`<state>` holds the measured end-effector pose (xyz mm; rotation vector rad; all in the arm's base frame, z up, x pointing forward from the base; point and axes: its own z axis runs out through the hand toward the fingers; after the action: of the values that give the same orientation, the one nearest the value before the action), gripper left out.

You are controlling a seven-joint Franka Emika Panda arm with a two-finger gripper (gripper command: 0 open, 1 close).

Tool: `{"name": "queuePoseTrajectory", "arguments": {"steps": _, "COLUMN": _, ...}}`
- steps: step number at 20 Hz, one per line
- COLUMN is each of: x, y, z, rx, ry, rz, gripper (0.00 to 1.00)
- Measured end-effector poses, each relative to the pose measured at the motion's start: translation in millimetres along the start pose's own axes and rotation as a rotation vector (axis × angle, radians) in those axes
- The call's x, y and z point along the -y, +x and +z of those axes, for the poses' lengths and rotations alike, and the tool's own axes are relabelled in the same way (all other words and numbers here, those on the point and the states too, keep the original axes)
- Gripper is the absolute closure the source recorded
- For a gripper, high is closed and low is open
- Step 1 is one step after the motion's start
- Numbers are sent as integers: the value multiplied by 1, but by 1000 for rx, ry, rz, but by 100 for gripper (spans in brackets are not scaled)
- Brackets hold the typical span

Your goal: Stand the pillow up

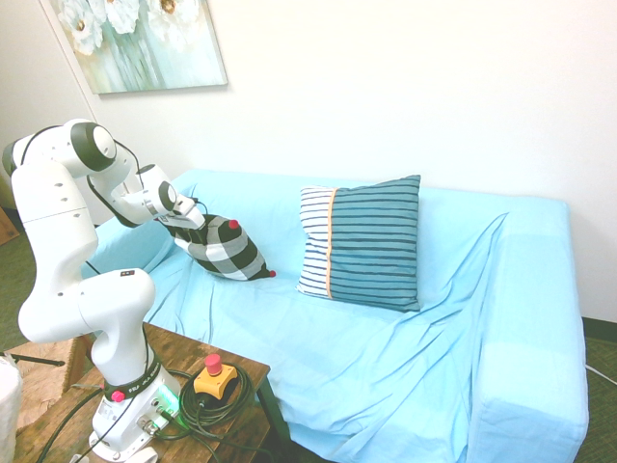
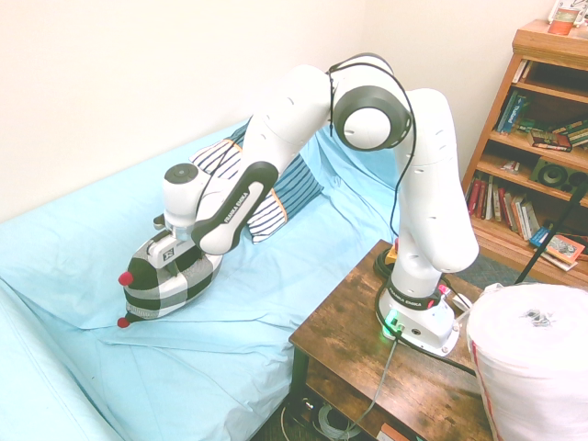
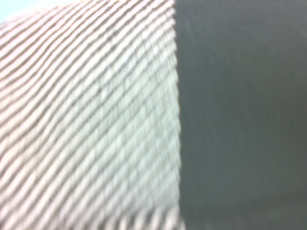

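The pillow (image 1: 229,251), a small black-and-white checked cushion with red pom-poms, is tipped up on one edge at the left end of the blue sofa (image 1: 386,328). One pom-pom points up, another touches the seat. My gripper (image 1: 186,221) is pressed into its upper edge and shut on the fabric. From the other side the pillow (image 2: 163,283) hangs under the gripper (image 2: 171,252), with its lower corner on the sofa cover. In the wrist view only blurred check cloth of the pillow (image 3: 96,124) fills the picture.
A larger teal-and-white striped pillow (image 1: 362,241) leans upright against the sofa back, right of the checked one. A wooden side table (image 2: 367,358) stands in front of the sofa. A bookcase (image 2: 533,138) and a white roll (image 2: 537,358) are off to the side.
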<state>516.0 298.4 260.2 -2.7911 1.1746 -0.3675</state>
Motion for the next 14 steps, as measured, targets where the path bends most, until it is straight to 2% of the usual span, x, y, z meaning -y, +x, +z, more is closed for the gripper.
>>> {"name": "queuePoseTrajectory", "arguments": {"steps": 7, "x": 65, "y": 99, "z": -6, "rx": 0, "ry": 26, "rz": 28, "gripper": 0}}
{"name": "queuePoseTrajectory", "arguments": {"steps": 11, "x": 85, "y": 111, "z": -10, "rx": 12, "ry": 22, "rz": 20, "gripper": 0}}
{"name": "queuePoseTrajectory", "arguments": {"steps": 14, "x": 75, "y": 115, "z": -6, "rx": 21, "ry": -26, "rz": -4, "gripper": 0}}
